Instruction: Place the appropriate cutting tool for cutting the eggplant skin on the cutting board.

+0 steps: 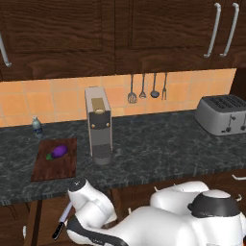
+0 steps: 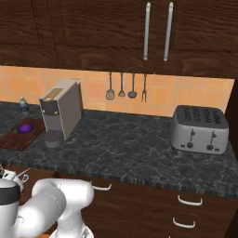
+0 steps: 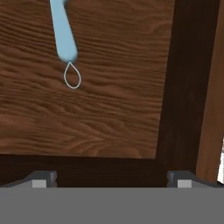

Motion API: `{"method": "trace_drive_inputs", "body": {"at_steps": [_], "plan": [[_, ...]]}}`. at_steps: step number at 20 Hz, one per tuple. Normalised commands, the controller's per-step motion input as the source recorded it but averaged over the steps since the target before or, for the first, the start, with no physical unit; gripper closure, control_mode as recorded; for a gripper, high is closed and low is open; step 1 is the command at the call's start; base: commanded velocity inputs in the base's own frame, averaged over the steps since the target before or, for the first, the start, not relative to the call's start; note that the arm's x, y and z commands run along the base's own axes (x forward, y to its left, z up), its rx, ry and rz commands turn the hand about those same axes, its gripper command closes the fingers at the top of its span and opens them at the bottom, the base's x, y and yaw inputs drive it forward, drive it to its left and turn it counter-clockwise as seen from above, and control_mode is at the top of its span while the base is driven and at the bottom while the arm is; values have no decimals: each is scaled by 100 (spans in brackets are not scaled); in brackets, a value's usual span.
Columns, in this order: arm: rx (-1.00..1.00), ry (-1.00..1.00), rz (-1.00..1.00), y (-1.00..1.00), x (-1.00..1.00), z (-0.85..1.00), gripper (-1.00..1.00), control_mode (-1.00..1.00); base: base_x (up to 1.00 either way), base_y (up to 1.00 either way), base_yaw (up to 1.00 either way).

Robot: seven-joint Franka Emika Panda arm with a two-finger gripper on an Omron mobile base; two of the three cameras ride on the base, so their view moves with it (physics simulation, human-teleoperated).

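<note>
- Light-blue-handled peeler with silver loop head [image 3: 64,39] lies on a wooden surface below the counter, ahead of the wide-open, empty gripper [image 3: 111,178].
- Step, I judge: reaching; next, centre and descend.
- Dark reddish wooden cutting board [image 1: 45,170] holds purple eggplant [image 1: 58,152].

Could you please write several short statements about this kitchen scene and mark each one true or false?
1. The eggplant lies on the cutting board. True.
2. The peeler already rests on the cutting board. False: in the hand view it lies on a wooden surface ahead of the gripper, and the board holds only the eggplant.
3. The gripper is clamped on the peeler. False: its fingertips stand wide apart with nothing between them.
4. The toaster sits left of the coffee machine. False: it sits to the right.
5. Four utensils hang on the tiled wall. True.
</note>
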Motion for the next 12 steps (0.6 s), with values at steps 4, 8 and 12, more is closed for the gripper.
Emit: {"method": "trace_drive_inputs", "body": {"at_steps": [4, 8, 12], "plan": [[-5, 0, 3, 0, 0, -44, -100, -100, 0, 0, 0], [-4, 0, 4, 3, -9, -27, -100, -100, 0, 0, 0], [0, 0, 6, 12, -41, -7, -100, -100, 0, 0, 0]]}}
